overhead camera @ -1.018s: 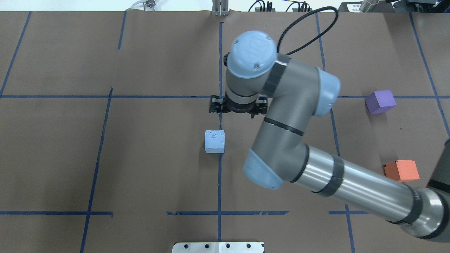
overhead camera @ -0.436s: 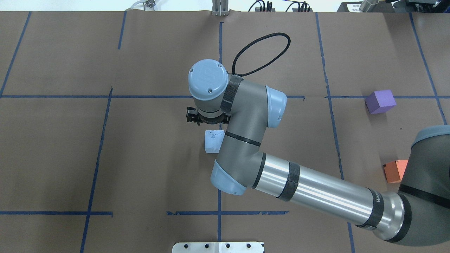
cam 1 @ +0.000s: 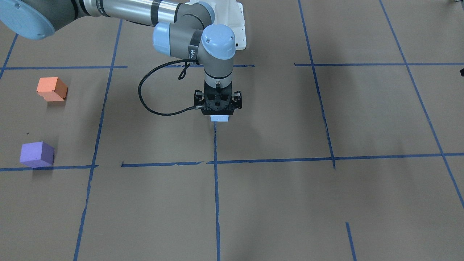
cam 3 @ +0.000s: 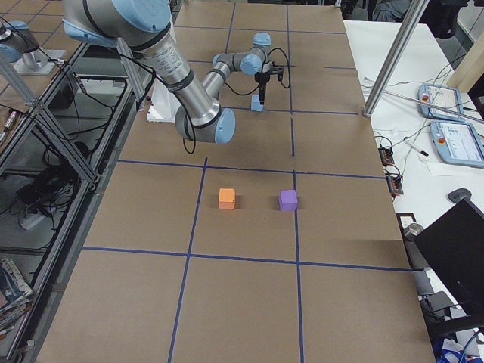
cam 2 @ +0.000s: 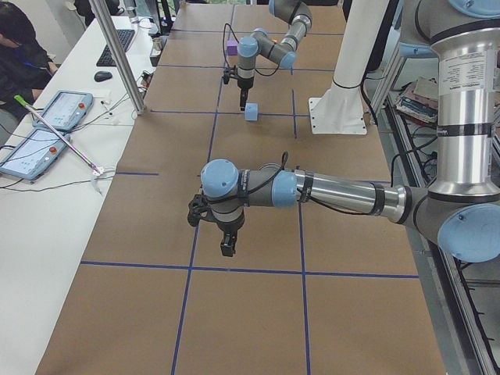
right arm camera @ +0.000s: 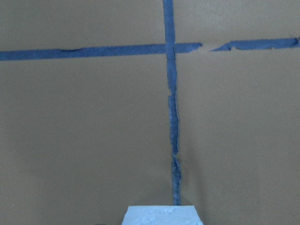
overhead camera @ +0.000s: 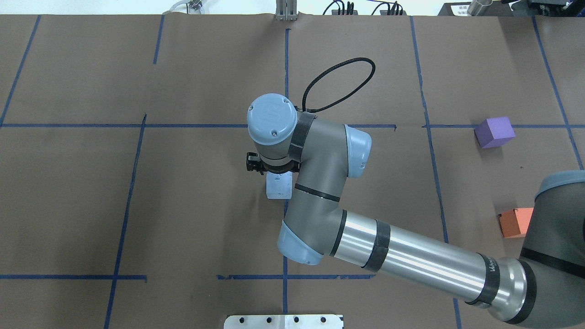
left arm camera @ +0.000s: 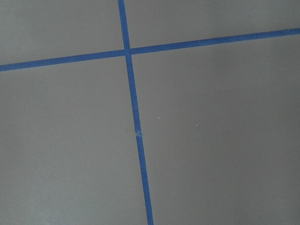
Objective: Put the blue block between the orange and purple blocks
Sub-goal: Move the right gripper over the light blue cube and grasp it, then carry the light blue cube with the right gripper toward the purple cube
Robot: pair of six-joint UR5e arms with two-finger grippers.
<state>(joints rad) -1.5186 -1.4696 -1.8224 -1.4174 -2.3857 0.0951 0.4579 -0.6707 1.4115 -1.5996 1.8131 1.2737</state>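
**Desk:** Overhead exterior, left to right, please.

**Field:** Brown paper table cover (overhead camera: 68, 192) ruled with blue tape lines (overhead camera: 119, 237) throughout. At centre, black two-finger right gripper (cam 1: 219, 111) poised directly over pale blue foam block (overhead camera: 276, 188), fingers masked by the wrist. Farther right, well apart from all that, purple foam block (overhead camera: 494, 132) and, nearer the robot, orange foam block (overhead camera: 513, 223), half hidden behind the grey arm. Open gap between those two.

**Desk:** Grip made?

**Field:** Cannot tell. Jaw spread hidden in every view; nothing plainly clamped. Blue block seemingly flat on the paper, astride a tape line, caught only as a top edge at the bottom of the right wrist view. Left gripper (cam 2: 226, 247) hanging above a tape crossing, shown only from the table's end, so open or closed not judged.

**Desk:** Progress?

**Field:** Early, by the look of it. Approach about done; grasp, lift, carry rightward and set-down between orange and purple all left to do.
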